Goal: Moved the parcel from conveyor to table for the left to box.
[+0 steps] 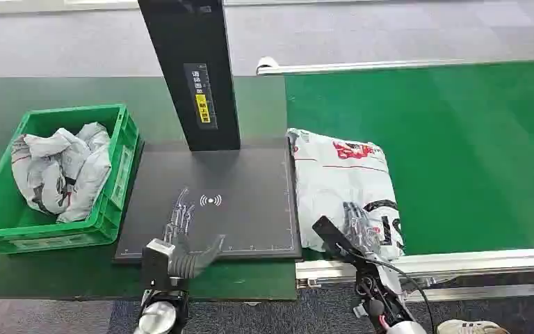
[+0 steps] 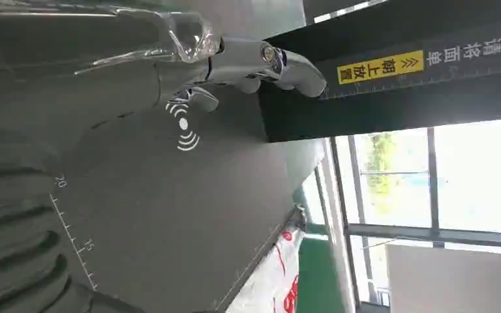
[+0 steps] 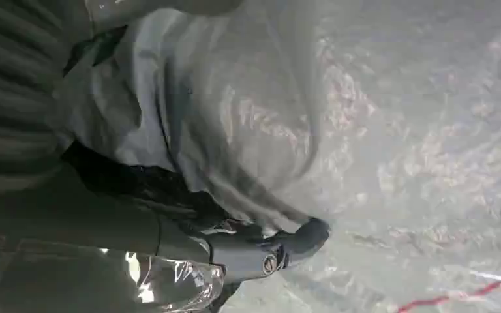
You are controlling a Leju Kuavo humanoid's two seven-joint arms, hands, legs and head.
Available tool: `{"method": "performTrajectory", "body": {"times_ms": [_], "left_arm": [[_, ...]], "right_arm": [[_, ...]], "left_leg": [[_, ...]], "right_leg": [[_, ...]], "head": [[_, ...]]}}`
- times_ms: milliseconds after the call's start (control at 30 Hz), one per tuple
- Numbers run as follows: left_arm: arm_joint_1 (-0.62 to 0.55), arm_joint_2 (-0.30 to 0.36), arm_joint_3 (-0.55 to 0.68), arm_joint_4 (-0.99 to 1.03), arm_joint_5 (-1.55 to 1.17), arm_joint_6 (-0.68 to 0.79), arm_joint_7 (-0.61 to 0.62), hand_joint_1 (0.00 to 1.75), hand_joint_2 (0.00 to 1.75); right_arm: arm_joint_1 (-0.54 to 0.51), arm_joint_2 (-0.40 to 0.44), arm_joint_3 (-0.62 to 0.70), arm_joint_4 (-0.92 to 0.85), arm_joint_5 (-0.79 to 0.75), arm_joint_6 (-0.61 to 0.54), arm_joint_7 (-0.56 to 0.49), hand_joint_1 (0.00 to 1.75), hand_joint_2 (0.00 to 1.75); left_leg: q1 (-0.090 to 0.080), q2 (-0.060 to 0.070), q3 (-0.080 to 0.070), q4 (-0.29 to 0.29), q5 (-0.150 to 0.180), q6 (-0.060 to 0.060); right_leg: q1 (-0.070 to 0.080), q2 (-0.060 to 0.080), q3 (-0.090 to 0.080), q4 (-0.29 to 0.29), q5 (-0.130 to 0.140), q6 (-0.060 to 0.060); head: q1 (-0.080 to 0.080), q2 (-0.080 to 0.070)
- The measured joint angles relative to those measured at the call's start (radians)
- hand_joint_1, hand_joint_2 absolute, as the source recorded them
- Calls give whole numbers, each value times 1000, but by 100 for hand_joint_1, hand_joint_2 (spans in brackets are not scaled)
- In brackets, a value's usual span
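A white and grey parcel (image 1: 341, 174) with red and black print lies at the left edge of the green conveyor (image 1: 459, 153), beside the black scanner plate (image 1: 250, 174). My right hand (image 1: 361, 226) lies on the parcel's near end. In the right wrist view a finger (image 3: 300, 238) presses into the parcel (image 3: 398, 130), and a fold of the film is bunched up in the hand. My left hand (image 1: 181, 233) hovers over the plate's near left part, fingers spread and holding nothing. In the left wrist view the left hand's fingers (image 2: 235, 62) reach over the plate, with the parcel's edge (image 2: 280, 274) beyond.
A green crate (image 1: 76, 111) with several grey parcels stands at the left on the dark green table (image 1: 42, 90). A black post (image 1: 191, 69) rises from the back of the scanner plate. The conveyor's metal rail (image 1: 459, 263) runs along its near edge.
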Motion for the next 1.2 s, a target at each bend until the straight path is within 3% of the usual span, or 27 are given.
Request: {"method": "performTrajectory", "body": {"times_ms": [467,733,833,967,1067,1200], "left_arm": [[-10,2,-3,13,18,15,-6,0,175],[-14,10,-2,13,0,20,0,0,175],[-19,13,-2,13,-21,26,-2,0,175],[-24,20,-1,-10,-61,27,-5,0,175],[-25,24,5,-38,-99,27,-3,0,175],[-25,30,28,-76,-130,25,-2,0,175]], "right_arm": [[-65,11,-98,64,-122,119,-126,175,175],[-58,30,-174,52,-279,278,-234,175,175],[-23,42,-221,3,-466,475,-336,175,175],[116,79,-243,-233,-691,567,-332,175,175],[241,89,-237,-473,-800,532,-298,175,175],[413,87,-220,-786,-832,473,-306,175,175]], "left_leg": [[0,0,4,0,0,0],[0,0,4,0,0,0],[0,0,4,0,0,0],[1,-3,1,0,0,0],[1,-3,0,0,0,0],[0,-2,-1,0,-1,0]], "right_leg": [[0,0,4,0,0,0],[0,0,4,0,0,0],[0,0,4,0,0,0],[1,-1,2,0,0,0],[1,-1,1,0,-1,1],[0,-1,0,0,-2,1]], "head": [[0,0],[0,0],[0,0],[1,0],[0,0],[0,0]]}}
